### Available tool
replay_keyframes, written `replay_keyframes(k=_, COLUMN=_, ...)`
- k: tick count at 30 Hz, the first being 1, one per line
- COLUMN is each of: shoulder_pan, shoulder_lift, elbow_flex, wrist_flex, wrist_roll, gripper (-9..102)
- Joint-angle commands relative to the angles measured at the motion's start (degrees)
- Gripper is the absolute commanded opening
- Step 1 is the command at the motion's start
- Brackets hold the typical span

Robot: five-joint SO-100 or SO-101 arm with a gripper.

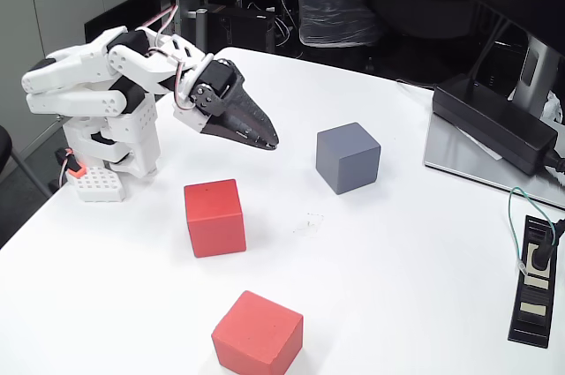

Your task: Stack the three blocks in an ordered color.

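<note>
Surveying from the fixed view, largest item first: the white worktop (397,287) carries everything and runs from upper centre to the bottom edge. My arm (97,84), white with black joints, sits folded at the left of the worktop on its base, with the wrist pitched forward and down toward the right. At the far right edge a black oblong box (494,123) rests on a grey plate, and below it a black power strip (534,282) lies on the worktop with a cable plugged in. Task items next, all three resting separately on the worktop, none stacked and none touching another. The grey block (348,157) stands right of centre, well apart from my arm. The first red block (214,217) stands left of centre, below my wrist and nearest to it of the three. The second red block (258,333) sits near the bottom edge, turned at an angle to the first, below and slightly right of it. Smallest item: my fingers (269,142), dark and tapered, are drawn together to a point with no visible gap, gripping nothing, suspended above the worktop between the first red block and the grey block, clear of both.
</note>
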Motion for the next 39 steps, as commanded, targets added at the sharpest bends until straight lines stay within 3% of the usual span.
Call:
replay_keyframes(k=1, shoulder_pan=-0.4, shoulder_lift=0.2, elbow_flex=-0.4, wrist_flex=-0.9, wrist_roll=0.0, gripper=-1)
replay_keyframes(k=34, shoulder_pan=-0.2, shoulder_lift=-0.3, elbow_flex=-1.0, wrist_flex=-0.3, wrist_roll=-0.3, gripper=0)
replay_keyframes(k=39, shoulder_pan=0.0, shoulder_lift=-0.4, elbow_flex=-1.1, wrist_flex=-0.3, wrist_roll=-6.5, gripper=0)
